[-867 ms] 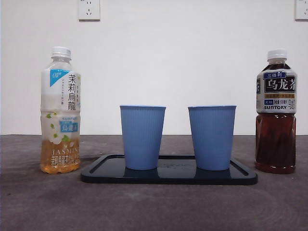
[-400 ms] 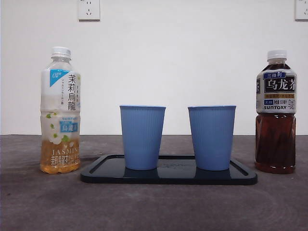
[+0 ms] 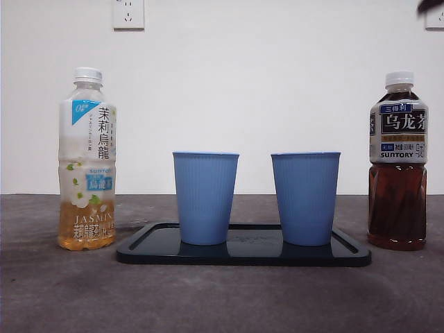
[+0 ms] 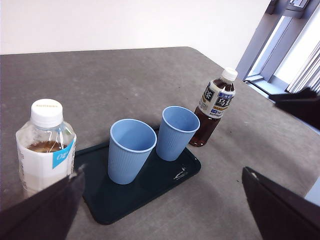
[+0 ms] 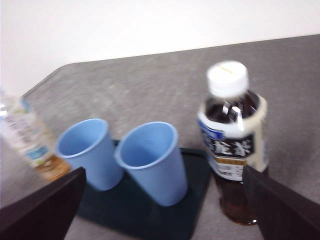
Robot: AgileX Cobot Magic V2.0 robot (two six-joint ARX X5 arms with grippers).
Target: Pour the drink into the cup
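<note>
Your right gripper (image 5: pixel 160 210) hangs above the tabletop (image 3: pixel 222 298) with its jaws spread wide and nothing between them, looking down on the dark tea bottle (image 5: pixel 234 145), which stands upright and capped just beside the tray (image 3: pixel 243 251). Your left gripper (image 4: pixel 165 210) is likewise wide open and holds nothing, hovering over the pale jasmine tea bottle (image 4: pixel 45 145) at the other side of the tray. On the tray you have two blue cups (image 3: pixel 205 198) (image 3: pixel 306 198) standing upright side by side, apart from each other, both looking empty from above. From the front, you see only a black tip (image 3: pixel 431 5) of one arm at the top corner, by a wall socket (image 3: pixel 435 14). A second socket (image 3: pixel 128 14) sits on the wall above the pale bottle.
</note>
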